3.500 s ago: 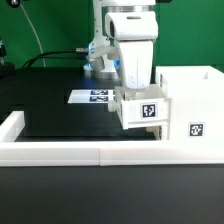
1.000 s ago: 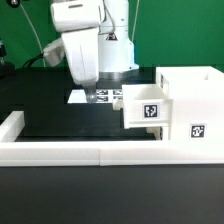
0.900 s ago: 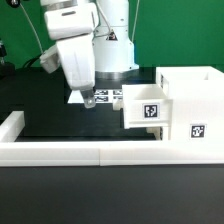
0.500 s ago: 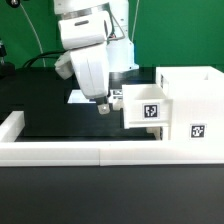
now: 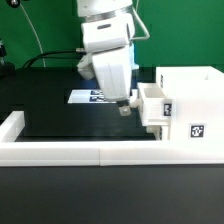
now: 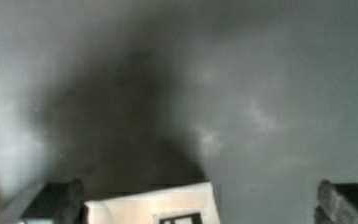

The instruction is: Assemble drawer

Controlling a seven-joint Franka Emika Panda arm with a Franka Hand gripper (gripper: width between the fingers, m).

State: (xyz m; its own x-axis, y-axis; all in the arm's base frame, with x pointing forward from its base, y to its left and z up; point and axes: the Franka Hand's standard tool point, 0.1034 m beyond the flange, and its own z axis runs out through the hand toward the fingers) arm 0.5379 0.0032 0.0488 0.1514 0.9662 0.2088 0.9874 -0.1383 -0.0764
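Observation:
The drawer's tall white casing [image 5: 192, 105] stands at the exterior view's right and shows one tag on its front. One small white tray [image 5: 154, 108] with a tag sticks partly out of the casing's left side. A second, closed tray sits below it. My gripper [image 5: 125, 107] is tilted, with its fingertips against the tray's left end. In the wrist view the two fingers [image 6: 53, 200] stand far apart, open and holding nothing. A blurred white tagged piece [image 6: 149, 205] lies between them; I cannot tell which part it is.
The marker board [image 5: 92, 97] lies flat on the black table behind my gripper. A long low white border wall [image 5: 90, 153] runs along the front and turns up the exterior view's left side [image 5: 12, 124]. Cables hang at the back left.
My gripper swung from over the marker board to the exterior view's right, onto the tray's left end. The tray has slid right, deeper into the casing.

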